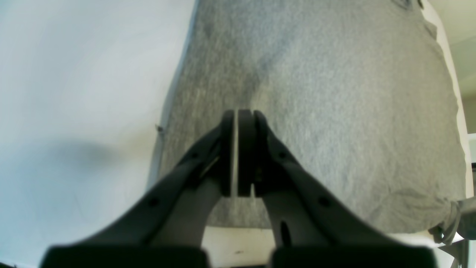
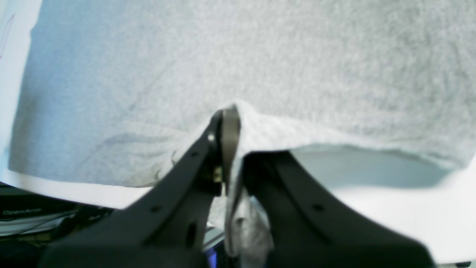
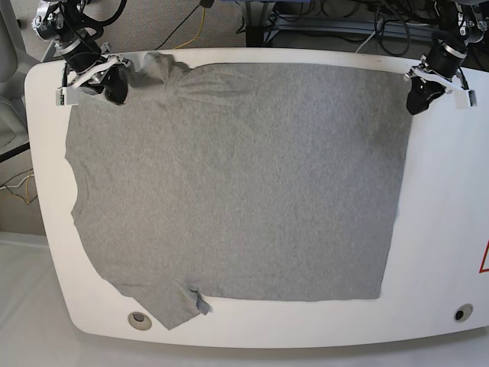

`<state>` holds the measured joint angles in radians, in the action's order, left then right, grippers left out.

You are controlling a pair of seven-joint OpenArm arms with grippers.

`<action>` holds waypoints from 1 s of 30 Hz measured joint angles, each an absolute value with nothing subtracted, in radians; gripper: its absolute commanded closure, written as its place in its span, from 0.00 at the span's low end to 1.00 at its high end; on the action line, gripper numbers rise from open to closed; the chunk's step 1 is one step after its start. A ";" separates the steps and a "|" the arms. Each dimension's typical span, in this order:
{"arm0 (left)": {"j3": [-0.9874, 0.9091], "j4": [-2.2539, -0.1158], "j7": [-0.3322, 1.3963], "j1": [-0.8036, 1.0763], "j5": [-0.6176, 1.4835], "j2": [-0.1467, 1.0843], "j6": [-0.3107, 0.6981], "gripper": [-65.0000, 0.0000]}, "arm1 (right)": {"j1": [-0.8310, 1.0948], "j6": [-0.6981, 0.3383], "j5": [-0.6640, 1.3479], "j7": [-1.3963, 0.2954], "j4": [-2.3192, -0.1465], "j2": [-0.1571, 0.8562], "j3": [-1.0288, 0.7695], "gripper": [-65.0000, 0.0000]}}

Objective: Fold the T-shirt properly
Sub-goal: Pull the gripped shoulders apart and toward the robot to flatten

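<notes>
The heather-grey T-shirt (image 3: 229, 176) lies spread flat, plain side up, on the white table (image 3: 443, 229), with its collar to the left and its hem to the right. My right gripper (image 3: 114, 88) sits at the far left corner by the bunched sleeve. In the right wrist view it (image 2: 232, 111) is shut on a raised fold of the T-shirt (image 2: 260, 56), and cloth hangs between its fingers. My left gripper (image 3: 419, 98) is at the far right corner over the hem. Its jaws (image 1: 238, 115) are shut above the T-shirt (image 1: 334, 111); no pinched cloth shows clearly.
The near sleeve (image 3: 172, 306) lies crumpled by the table's front edge. Two round holes (image 3: 138, 319) (image 3: 461, 313) sit in the front corners. Cables (image 3: 306, 23) run behind the far edge. A red triangle mark (image 3: 484, 260) is at the right rim.
</notes>
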<state>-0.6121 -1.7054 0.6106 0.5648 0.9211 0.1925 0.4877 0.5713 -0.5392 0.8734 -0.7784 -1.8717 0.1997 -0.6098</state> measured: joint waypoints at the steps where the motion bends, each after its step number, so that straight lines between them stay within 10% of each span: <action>1: -0.612 -1.705 0.610 0.566 0.921 0.192 0.487 1.00 | 0.572 -0.539 0.872 -0.778 -1.872 0.200 -0.610 1.00; 30: -0.606 -1.711 0.609 0.565 0.926 0.192 0.495 1.00 | 0.491 -0.498 0.869 -0.767 -1.884 0.214 -0.570 1.00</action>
<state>-0.6056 -1.7107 0.6090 0.5648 0.9264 0.1925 0.4946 0.4908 -0.4976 0.8692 -0.7670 -1.8835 0.2138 -0.5697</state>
